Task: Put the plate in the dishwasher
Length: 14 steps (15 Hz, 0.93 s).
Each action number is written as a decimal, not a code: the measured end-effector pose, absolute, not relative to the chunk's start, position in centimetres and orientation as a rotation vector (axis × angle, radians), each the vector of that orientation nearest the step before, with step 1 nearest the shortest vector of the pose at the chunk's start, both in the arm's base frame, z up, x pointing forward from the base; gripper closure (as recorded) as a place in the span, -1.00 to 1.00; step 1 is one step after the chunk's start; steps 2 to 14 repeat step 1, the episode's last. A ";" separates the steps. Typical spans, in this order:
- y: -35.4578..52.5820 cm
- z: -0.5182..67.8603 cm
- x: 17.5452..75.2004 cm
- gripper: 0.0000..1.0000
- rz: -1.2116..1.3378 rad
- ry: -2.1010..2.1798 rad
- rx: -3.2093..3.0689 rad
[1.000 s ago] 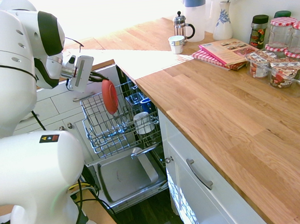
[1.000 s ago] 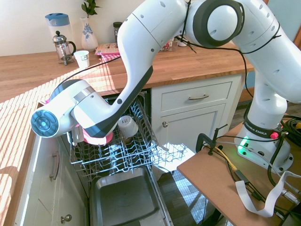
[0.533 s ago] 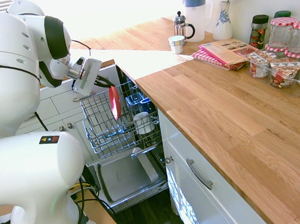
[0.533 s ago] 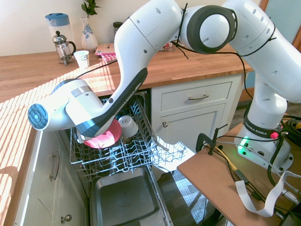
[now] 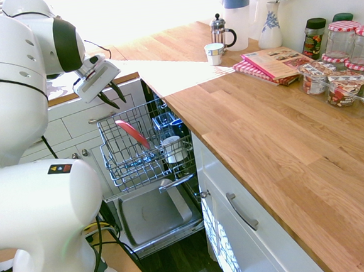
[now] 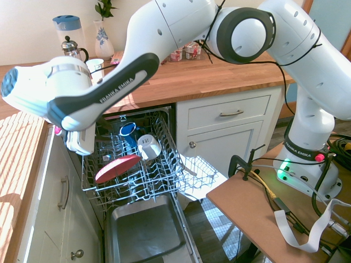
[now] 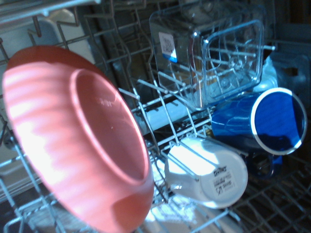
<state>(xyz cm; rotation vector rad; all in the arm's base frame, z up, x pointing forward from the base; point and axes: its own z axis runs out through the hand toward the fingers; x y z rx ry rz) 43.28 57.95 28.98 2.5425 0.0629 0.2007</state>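
Observation:
The coral-red plate leans tilted among the wires of the dishwasher's pulled-out rack, and nothing holds it. From the other side, the plate leans steeply at the rack's left part. It fills the wrist view as a large salmon disc. My gripper hangs above the rack, clear of the plate. Its dark fingers are spread with nothing between them. The grey dishwasher door lies open below.
A blue cup, a white mug and a clear container sit in the rack beside the plate. The wooden worktop carries a French press, a jug, a cloth and jars. White cabinet fronts flank the dishwasher.
My gripper let go of the plate and moved sideways away from it. The plate, upright before, tipped over and now rests slanted on the wires.

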 end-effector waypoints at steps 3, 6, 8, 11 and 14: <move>57.0 31.1 44.8 -1.00 0.133 0.031 2.568; 57.0 31.1 44.8 -1.00 0.133 0.031 2.568; 57.0 31.1 44.8 -1.00 0.133 0.031 2.568; 57.0 31.1 44.8 -1.00 0.133 0.031 2.568; 57.0 31.1 44.8 -1.00 0.133 0.031 2.568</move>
